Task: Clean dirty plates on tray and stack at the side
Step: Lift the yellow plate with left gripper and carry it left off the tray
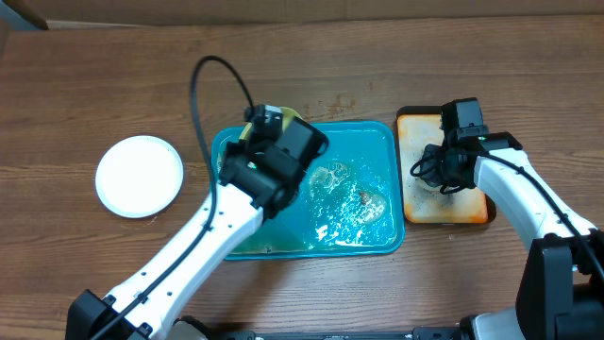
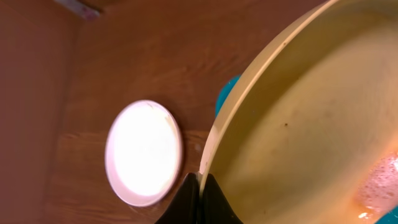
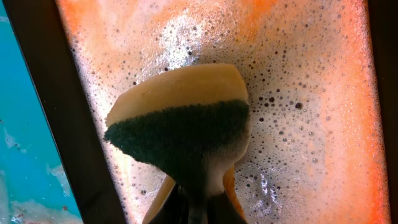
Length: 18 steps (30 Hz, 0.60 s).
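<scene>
yellow plate (image 2: 311, 112), pinched by its rim in the closed left gripper (image 2: 200, 182) above the tray (image 1: 396, 179) edge, is best held tilted while the sponge (image 3: 180, 124) clamped in the right gripper (image 3: 199, 208) is soaped and brought across.

The large tray (image 1: 368, 142) sits mid-frame on the table (image 1: 75, 85), with the small tray (image 1: 415, 203) just beside its right edge. Well left of both, a single plate (image 1: 139, 176) rests on the table. A second plate (image 2: 311, 106), held at its rim in the left gripper (image 2: 200, 180), seems to hang over the large tray's upper-left corner. The right gripper (image 3: 196, 208) holds a sponge (image 3: 186, 118) over the small tray.
</scene>
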Each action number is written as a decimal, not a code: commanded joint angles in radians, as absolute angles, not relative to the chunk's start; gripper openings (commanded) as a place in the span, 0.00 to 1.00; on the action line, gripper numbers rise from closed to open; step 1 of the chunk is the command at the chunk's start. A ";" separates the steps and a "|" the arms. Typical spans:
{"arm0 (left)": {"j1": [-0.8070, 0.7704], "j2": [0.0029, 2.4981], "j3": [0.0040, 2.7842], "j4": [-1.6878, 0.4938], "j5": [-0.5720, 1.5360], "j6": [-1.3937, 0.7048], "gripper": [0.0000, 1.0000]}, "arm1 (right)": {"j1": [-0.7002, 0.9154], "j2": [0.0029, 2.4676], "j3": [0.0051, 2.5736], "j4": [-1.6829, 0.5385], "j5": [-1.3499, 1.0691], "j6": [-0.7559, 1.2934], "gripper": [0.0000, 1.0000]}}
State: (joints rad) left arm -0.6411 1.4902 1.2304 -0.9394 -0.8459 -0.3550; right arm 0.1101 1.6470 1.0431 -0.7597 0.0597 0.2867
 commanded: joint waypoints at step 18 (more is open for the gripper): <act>-0.813 1.586 1.246 -0.929 -1.311 -0.344 0.04 | 0.105 1.649 1.040 -0.760 0.070 0.261 0.04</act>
State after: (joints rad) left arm -0.8055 1.5799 1.2304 -0.9348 -1.2488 -0.3489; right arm 0.1101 1.6470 1.0431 -0.7631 0.0593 0.2855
